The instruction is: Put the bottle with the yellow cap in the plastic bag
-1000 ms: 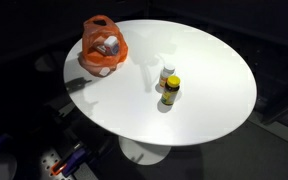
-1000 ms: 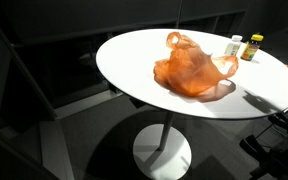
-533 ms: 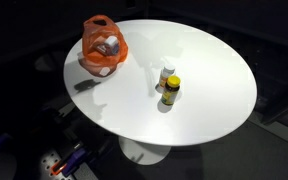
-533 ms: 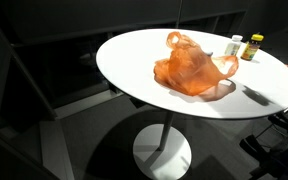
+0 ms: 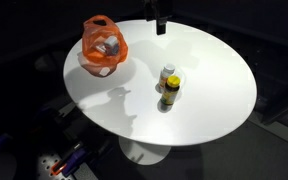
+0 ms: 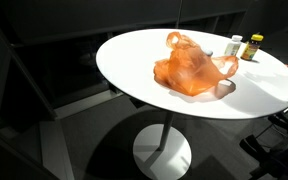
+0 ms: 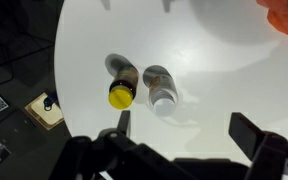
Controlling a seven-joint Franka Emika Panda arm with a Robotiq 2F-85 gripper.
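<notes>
**A:** We're above the table (image 5: 214, 100) with the gripper (image 7: 182, 121), its fingers (image 7: 249, 132) spread wide and nothing between them.

**B:** We see the bottle with the yellow cap (image 5: 170, 91) upright near the table's middle, just beside a white-capped bottle (image 5: 168, 73). The orange plastic bag (image 5: 104, 45) sits well apart, by the table's edge.

Round white pedestal table (image 6: 134, 75), dark room, grey floor (image 6: 94, 150)
</notes>
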